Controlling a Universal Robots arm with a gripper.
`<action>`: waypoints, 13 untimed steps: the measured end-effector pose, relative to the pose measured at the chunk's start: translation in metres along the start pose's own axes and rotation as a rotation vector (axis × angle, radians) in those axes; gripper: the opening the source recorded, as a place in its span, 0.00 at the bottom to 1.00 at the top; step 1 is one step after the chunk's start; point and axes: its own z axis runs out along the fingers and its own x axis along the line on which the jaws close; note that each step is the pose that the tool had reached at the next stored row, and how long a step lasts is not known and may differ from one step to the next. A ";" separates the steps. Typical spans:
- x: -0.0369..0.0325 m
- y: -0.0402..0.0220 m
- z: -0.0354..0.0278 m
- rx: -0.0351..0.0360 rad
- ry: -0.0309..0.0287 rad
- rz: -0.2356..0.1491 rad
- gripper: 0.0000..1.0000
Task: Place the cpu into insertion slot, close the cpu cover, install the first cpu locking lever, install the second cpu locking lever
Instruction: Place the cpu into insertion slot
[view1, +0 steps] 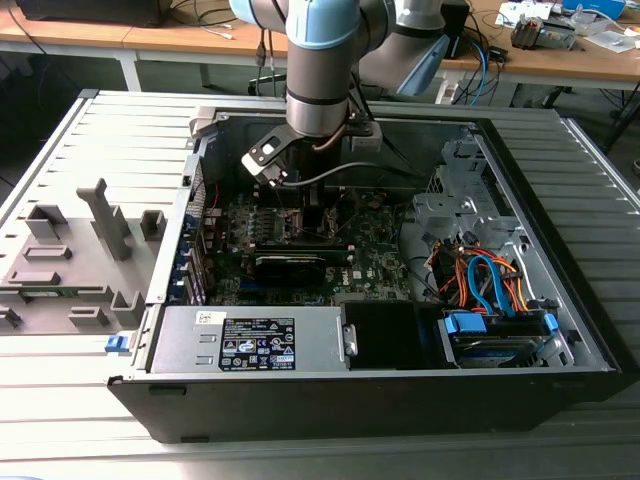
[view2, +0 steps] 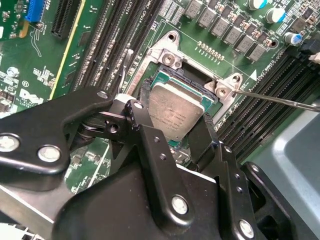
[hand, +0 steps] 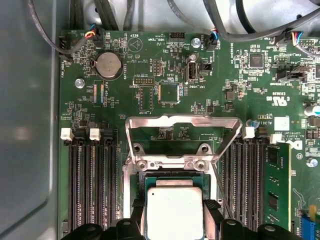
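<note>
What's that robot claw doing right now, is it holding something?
Gripper: closed on the cpu, gripping two opposite edges, over the insertion slot.

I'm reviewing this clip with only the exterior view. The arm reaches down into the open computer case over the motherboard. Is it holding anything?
Observer: Yes. In the second wrist view the pincer is shut on the cpu, with its fingers on two opposite edges.
Operator: Where is the chip relative to the socket?
Observer: Directly over the insertion slot. I cannot tell whether it is fully seated.
Operator: Is the cover closed?
Observer: No. In the first wrist view the cpu cover is swung open, and the motherboard shows through its window.
</note>
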 end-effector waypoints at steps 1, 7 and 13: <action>0.0000 -0.0001 0.0004 0.0002 -0.0003 0.000 0.55; 0.0014 -0.0001 0.0025 0.0002 -0.0002 0.000 0.55; 0.0019 0.0000 0.0026 0.0000 0.0000 0.000 0.55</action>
